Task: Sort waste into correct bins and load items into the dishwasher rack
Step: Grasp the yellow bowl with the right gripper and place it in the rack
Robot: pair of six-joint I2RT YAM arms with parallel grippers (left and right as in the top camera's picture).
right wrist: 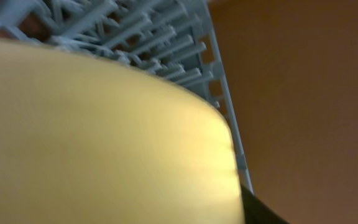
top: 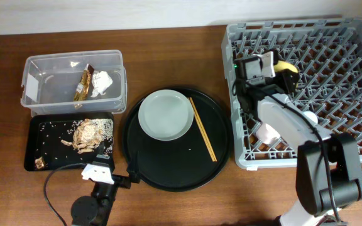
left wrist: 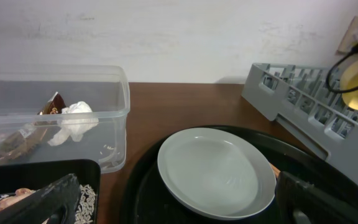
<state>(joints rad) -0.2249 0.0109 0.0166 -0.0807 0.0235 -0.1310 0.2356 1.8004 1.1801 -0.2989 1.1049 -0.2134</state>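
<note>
Your right claw (top: 280, 69) is opening at the small yellow bowl (top: 286, 65) above the dishwasher rack (top: 351, 44), near its far left corner. Your left claw (left wrist: 176, 193) is spread wide over the counter (top: 168, 56), facing the grey-green plate (top: 165, 114). Plate and chopsticks (top: 202, 129) lie side by side on the round black tray (top: 168, 169). Wrapper (top: 83, 85) and tissue (top: 104, 81) sit in the clear box (top: 73, 58). Food scraps (top: 88, 135) lie in the shallow black tray (top: 49, 150).
</note>
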